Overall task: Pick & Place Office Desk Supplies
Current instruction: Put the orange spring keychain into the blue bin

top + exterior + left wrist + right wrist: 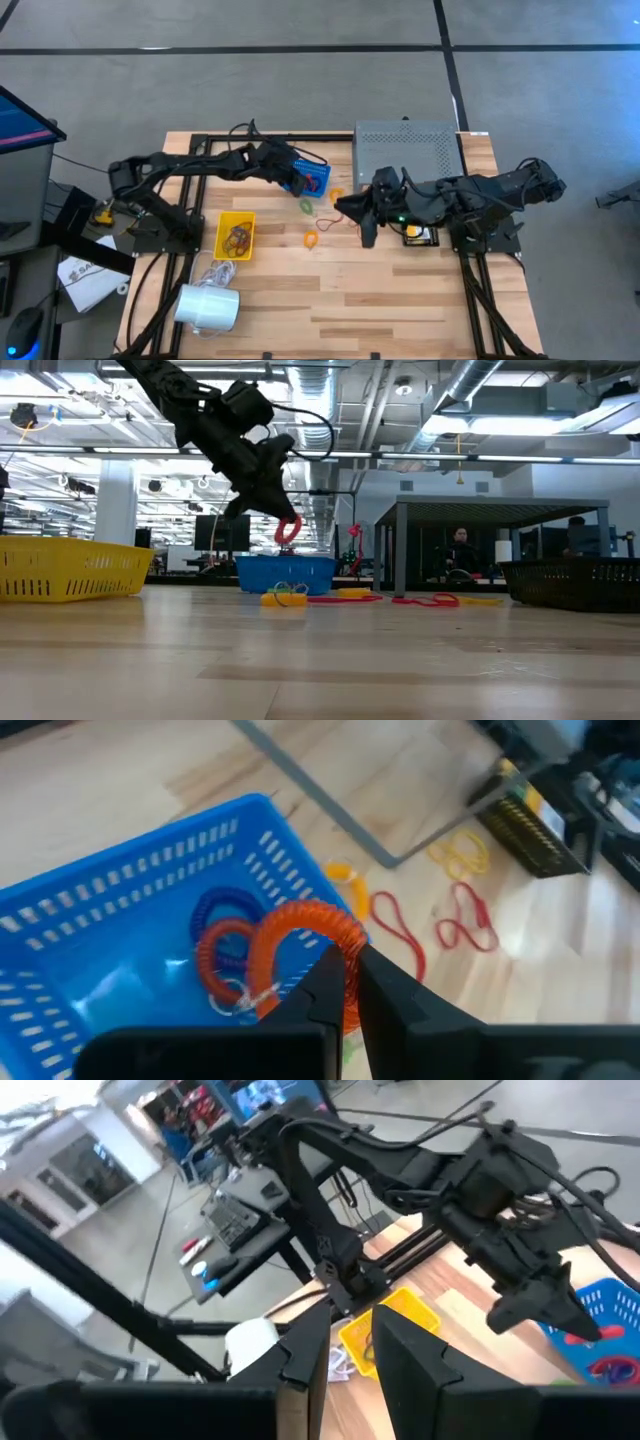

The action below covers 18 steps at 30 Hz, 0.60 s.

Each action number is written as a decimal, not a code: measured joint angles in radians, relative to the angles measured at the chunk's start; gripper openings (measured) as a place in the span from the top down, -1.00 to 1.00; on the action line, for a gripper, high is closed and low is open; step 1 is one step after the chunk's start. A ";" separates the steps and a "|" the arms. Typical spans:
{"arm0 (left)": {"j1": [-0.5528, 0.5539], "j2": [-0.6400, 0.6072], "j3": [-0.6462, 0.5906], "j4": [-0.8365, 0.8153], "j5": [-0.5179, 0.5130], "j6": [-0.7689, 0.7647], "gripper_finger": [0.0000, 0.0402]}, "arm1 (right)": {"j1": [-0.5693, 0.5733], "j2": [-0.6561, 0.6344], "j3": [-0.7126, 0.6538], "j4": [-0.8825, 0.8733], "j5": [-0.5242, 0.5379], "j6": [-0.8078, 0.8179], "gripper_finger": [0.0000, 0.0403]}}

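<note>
Held in our left gripper, pinched tight, an orange coil band hangs over the blue bin, we think ready for dropping there. Our right gripper waits slightly open and empty near the shelf.

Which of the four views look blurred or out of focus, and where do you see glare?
Low view: near table soft, ceiling lights glaring. Left wrist view: fingers and blue basket blurred, orange coil fairly clear. Right wrist view: own fingers blurred. High view: even light, no glare.
</note>
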 joint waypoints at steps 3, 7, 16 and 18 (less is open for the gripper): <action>0.016 0.012 0.000 0.003 -0.014 -0.044 0.97 | 0.003 0.000 0.000 -0.005 -0.006 -0.013 0.62; 0.034 0.013 0.000 0.014 -0.028 -0.071 0.97 | 0.003 0.000 0.000 -0.033 -0.036 -0.038 0.62; 0.046 0.011 0.000 0.016 -0.087 -0.074 0.97 | 0.003 0.000 0.000 -0.056 -0.079 -0.039 0.62; 0.046 0.011 0.000 0.015 -0.088 -0.075 0.96 | 0.004 -0.001 0.000 -0.056 -0.080 -0.038 0.62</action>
